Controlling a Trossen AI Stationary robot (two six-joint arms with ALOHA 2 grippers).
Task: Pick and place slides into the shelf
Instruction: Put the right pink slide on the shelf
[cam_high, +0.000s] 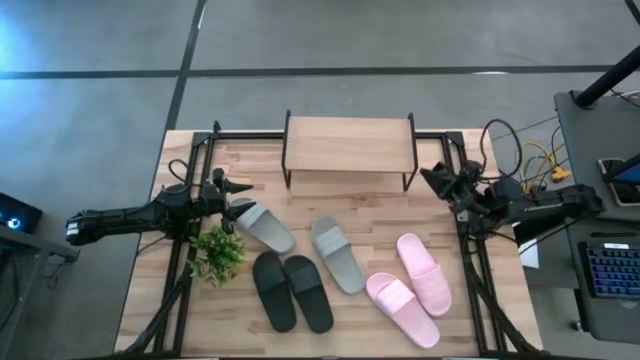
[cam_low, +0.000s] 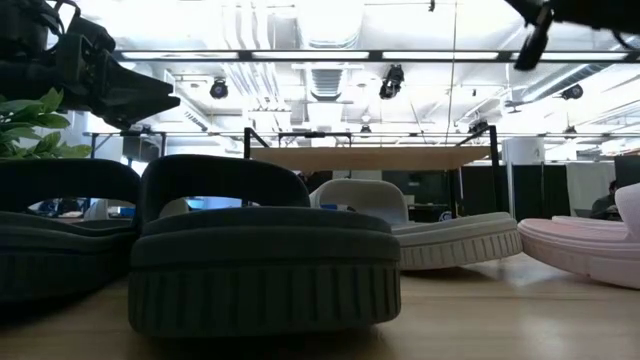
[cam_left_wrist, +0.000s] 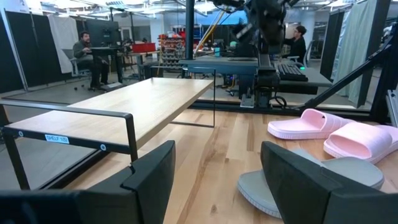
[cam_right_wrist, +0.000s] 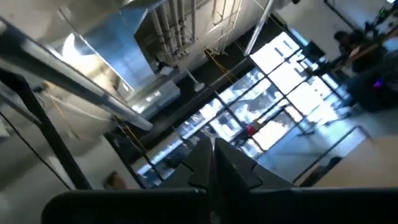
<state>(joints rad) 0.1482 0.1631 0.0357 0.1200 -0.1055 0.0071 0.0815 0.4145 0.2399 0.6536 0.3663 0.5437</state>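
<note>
Left tool (cam_high: 238, 200), fingers spread wide and empty, hovers over the toe of a grey wide-strap slide (cam_high: 264, 227) on the worktop (cam_high: 440, 335). Best lowered squarely astride the strap before closing, then carried to the light-wood black-framed shelf (cam_high: 349, 143). Right tool (cam_high: 433, 180) closed, moving.

**Bright ceiling, dark foreground**

Overhead ceiling lights (cam_low: 330, 55) glare at twelve o'clock in the low view, silhouetting the near black slide (cam_low: 262, 255). The table (cam_high: 440, 335) is evenly lit with soft shadows. The right wrist view is smeared with blur.
</note>
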